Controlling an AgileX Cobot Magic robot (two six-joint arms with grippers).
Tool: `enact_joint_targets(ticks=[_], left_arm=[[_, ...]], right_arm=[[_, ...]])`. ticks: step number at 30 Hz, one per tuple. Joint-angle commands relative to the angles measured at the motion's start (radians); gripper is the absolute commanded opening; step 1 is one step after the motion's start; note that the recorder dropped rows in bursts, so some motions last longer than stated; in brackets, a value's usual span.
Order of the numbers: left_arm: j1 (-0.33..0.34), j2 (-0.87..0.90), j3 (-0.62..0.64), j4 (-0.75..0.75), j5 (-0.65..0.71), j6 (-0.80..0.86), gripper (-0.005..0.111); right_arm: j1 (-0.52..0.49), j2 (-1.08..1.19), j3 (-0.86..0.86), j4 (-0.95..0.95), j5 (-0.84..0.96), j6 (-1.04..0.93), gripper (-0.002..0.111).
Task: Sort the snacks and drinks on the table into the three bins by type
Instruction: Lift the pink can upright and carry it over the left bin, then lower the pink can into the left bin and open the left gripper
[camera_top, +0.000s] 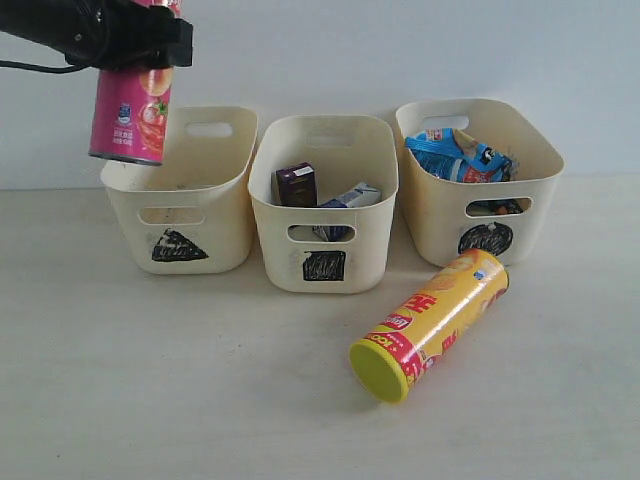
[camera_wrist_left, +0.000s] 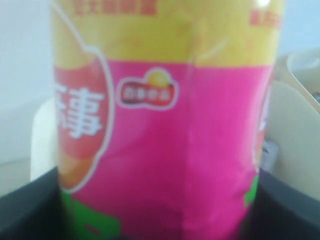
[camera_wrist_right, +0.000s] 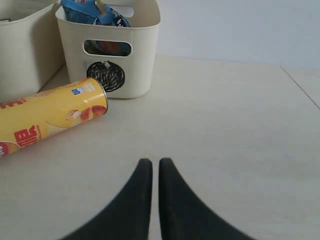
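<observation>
My left gripper (camera_top: 150, 45) is shut on the pink chip can (camera_top: 132, 115), which hangs upright above the left rim of the triangle bin (camera_top: 215, 215). That can (camera_wrist_left: 170, 140) fills the left wrist view. The yellow chip can (camera_top: 432, 322) lies on its side on the table (camera_top: 150, 380) in front of the circle bin (camera_top: 535, 210). The square bin (camera_top: 375, 250) holds the purple carton (camera_top: 296, 184) and the blue-white carton (camera_top: 350, 196). A blue-white noodle bag (camera_top: 455, 155) sits in the circle bin; the orange bag is hidden. My right gripper (camera_wrist_right: 151, 167) is shut and empty over bare table, apart from the yellow can (camera_wrist_right: 47, 120).
The three bins stand in a row along the back against a pale wall. In the right wrist view the circle bin (camera_wrist_right: 145, 75) stands behind the yellow can, with bare table to its right.
</observation>
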Motion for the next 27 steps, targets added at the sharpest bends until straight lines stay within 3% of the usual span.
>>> enact_joint_targets(ticks=[1,14,18,23,27], left_arm=[[0.023,0.113,-0.081,0.007,-0.102,0.008,0.004],[0.053,0.392,-0.274,0.015,-0.154,0.007,0.007],[0.053,0.427,-0.294,0.015,-0.144,0.007,0.027],[0.053,0.439,-0.294,0.015,-0.148,0.007,0.063],[0.053,0.439,-0.294,0.015,-0.161,0.007,0.085]], right_arm=[[-0.003,-0.005,0.005,0.002,-0.007,-0.002,0.003],[-0.003,-0.005,0.005,0.002,-0.007,-0.002,0.003],[-0.003,-0.005,0.005,0.002,-0.007,-0.002,0.003],[-0.003,-0.005,0.005,0.002,-0.007,-0.002,0.003],[-0.003,-0.005,0.005,0.002,-0.007,-0.002,0.003]])
